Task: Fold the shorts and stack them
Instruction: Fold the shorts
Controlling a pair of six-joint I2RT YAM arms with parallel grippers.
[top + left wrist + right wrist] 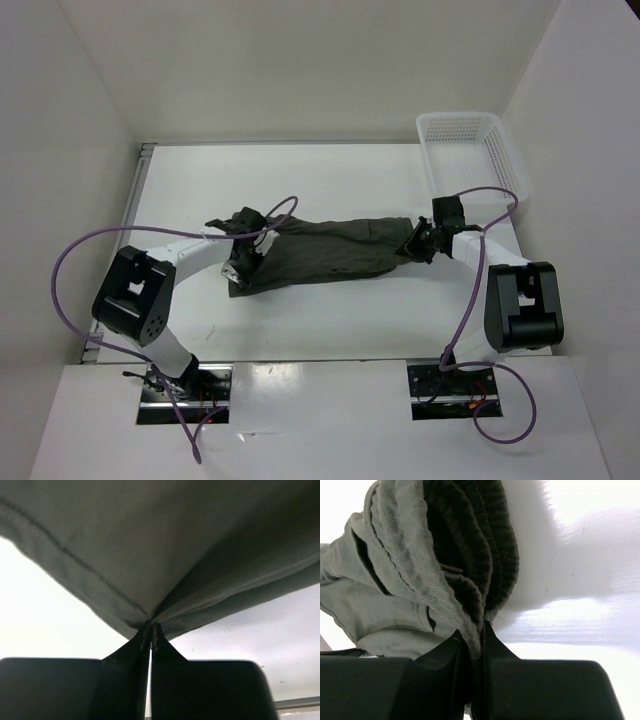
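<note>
My left jaws are pinched shut on a stitched hem of the shorts [330,250]. My right jaws are clamped on the ribbed waistband at the other end. The dark olive cloth stretches between them across the middle of the white bench [330,180]. A white basket [505,160] sits at the far right corner.

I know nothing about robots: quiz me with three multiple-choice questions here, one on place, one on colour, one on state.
1. Where is the white basket? A far right corner; B near left corner; C centre.
2. What colour are the shorts? A red; B dark olive-grey; C yellow.
3. The left gripper and right gripper are: A both open; B both shut on the shorts; C one open.
Answers: A, the top view shows it there; B, seen in every view; B, the wrist views show both pinching cloth.
</note>
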